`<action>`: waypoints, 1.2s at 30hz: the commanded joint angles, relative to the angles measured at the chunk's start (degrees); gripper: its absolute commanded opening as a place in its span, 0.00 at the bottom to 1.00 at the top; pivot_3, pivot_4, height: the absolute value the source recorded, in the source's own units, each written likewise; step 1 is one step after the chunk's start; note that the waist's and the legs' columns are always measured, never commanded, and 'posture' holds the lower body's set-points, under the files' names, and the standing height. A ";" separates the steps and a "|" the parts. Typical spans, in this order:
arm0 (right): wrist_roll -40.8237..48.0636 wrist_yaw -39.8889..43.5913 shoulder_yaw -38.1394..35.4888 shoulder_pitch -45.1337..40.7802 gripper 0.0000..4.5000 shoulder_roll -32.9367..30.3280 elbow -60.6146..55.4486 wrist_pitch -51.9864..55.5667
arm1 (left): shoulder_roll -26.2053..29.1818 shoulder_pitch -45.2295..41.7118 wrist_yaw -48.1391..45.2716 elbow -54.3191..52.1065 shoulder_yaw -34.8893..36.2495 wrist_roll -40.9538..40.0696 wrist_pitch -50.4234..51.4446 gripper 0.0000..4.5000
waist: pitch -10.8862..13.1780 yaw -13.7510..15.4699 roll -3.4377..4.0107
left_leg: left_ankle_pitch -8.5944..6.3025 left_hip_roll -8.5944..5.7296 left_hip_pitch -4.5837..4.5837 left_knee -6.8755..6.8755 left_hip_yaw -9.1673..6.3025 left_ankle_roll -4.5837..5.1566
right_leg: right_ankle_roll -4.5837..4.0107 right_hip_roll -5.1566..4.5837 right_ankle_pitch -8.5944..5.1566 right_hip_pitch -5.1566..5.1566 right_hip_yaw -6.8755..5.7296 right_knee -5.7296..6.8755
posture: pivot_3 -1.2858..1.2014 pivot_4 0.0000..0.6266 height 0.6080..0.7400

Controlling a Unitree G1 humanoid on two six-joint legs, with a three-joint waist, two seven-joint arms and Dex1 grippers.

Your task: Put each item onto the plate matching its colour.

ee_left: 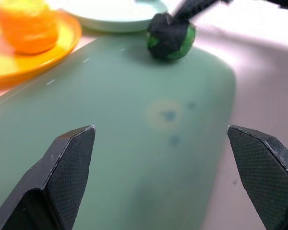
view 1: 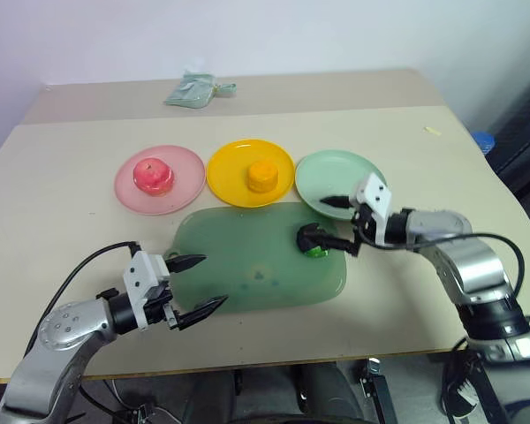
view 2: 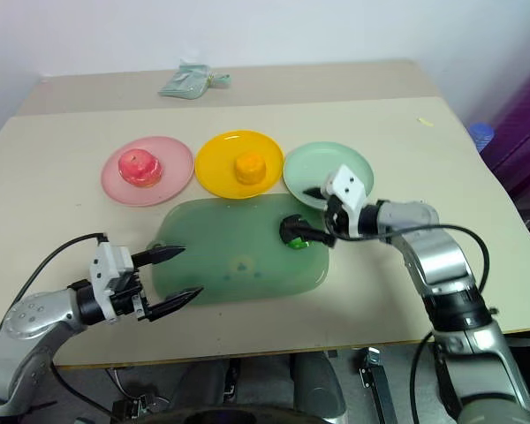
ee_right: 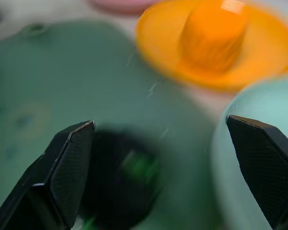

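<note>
The dark green-black toy lump (view 1: 315,240) sits on the translucent green mat (view 1: 247,265) beside the pale mint plastic plate (view 1: 336,181); right gripper (view 1: 340,223) spread wide, straddling it; an off-centre closure could roll it away.

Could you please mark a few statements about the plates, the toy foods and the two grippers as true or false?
1. The red-pink apple sits on the pink plate. True.
2. The dark green lump lies on the mint green plate. False: it lies on the green mat.
3. The yellow plate is empty. False: it holds the orange lump.
4. The left gripper is open. True.
5. The right gripper is open. True.
</note>
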 commanded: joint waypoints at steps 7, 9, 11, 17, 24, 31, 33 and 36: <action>-0.45 -5.42 0.19 2.15 0.81 1.96 -3.27 5.26 | 0.59 -2.52 0.07 -1.45 -0.36 -1.05 1.67 1.00 | -0.01 0.00 0.00 | 0.00 -0.04 -0.05 0.03 -0.02 0.00 | 0.01 -0.07 0.00 -0.01 0.00 -0.02 | 0.52 0.24 1.00; 0.43 -5.60 -0.66 2.17 0.61 1.99 -4.53 5.95 | 0.63 -2.50 0.35 -1.89 -0.24 -1.09 2.06 1.00 | -0.01 0.01 -0.01 | 0.00 -0.04 -0.05 0.03 -0.02 0.00 | 0.01 -0.08 0.00 -0.01 0.00 -0.03 | 0.52 0.24 1.00; 1.83 -6.28 -2.52 1.43 0.40 2.18 -6.32 6.39 | 0.68 -2.37 0.67 -2.33 -0.06 -1.11 2.46 1.00 | -0.01 0.13 -0.01 | 0.00 -0.04 -0.05 0.03 -0.02 0.00 | 0.01 -0.09 0.00 0.00 0.00 -0.03 | 0.52 0.24 1.00; 4.86 -12.53 -8.48 -5.27 0.40 4.91 -3.77 10.76 | 0.46 -2.41 2.23 -3.84 -0.02 -1.28 3.83 1.00 | -0.01 0.79 0.00 | 0.00 -0.04 -0.05 0.04 -0.01 -0.01 | 0.02 -0.10 0.01 -0.01 0.01 -0.03 | 0.52 0.24 1.00; -2.69 -22.77 -7.99 -15.13 0.40 9.11 16.58 8.05 | -0.17 -2.50 4.20 -4.82 -0.53 -1.09 4.66 1.00 | -0.01 1.21 -0.01 | 0.01 -0.10 -0.08 0.04 -0.01 -0.01 | 0.01 -0.13 0.01 -0.02 0.00 -0.04 | 0.52 0.24 1.00; -3.66 -20.88 -10.40 -16.07 0.94 7.59 21.19 -1.36 | -0.81 -2.26 7.09 -5.40 1.52 -1.58 4.77 1.00 | 0.04 0.89 0.07 | 0.01 -0.08 -0.12 0.01 0.04 -0.01 | 0.02 -0.11 0.01 -0.10 0.01 -0.04 | 0.52 0.24 1.00; -3.71 -17.30 -10.88 -13.06 0.99 4.61 18.64 -4.64 | -0.99 -1.36 7.97 -5.00 3.17 -1.77 4.51 1.00 | 0.04 1.00 0.07 | 0.01 -0.08 -0.13 0.02 0.04 -0.01 | 0.02 -0.12 0.01 -0.09 0.01 -0.05 | 0.52 0.24 1.00; -0.76 -10.54 -13.83 -6.45 0.99 -0.43 12.49 -7.27 | -0.89 0.60 8.27 -2.39 9.09 -2.96 3.62 1.00 | 0.03 1.27 0.05 | 0.00 -0.08 -0.14 0.02 -0.01 -0.01 | 0.02 -0.13 0.01 -0.06 -0.01 -0.08 | 0.52 0.24 1.00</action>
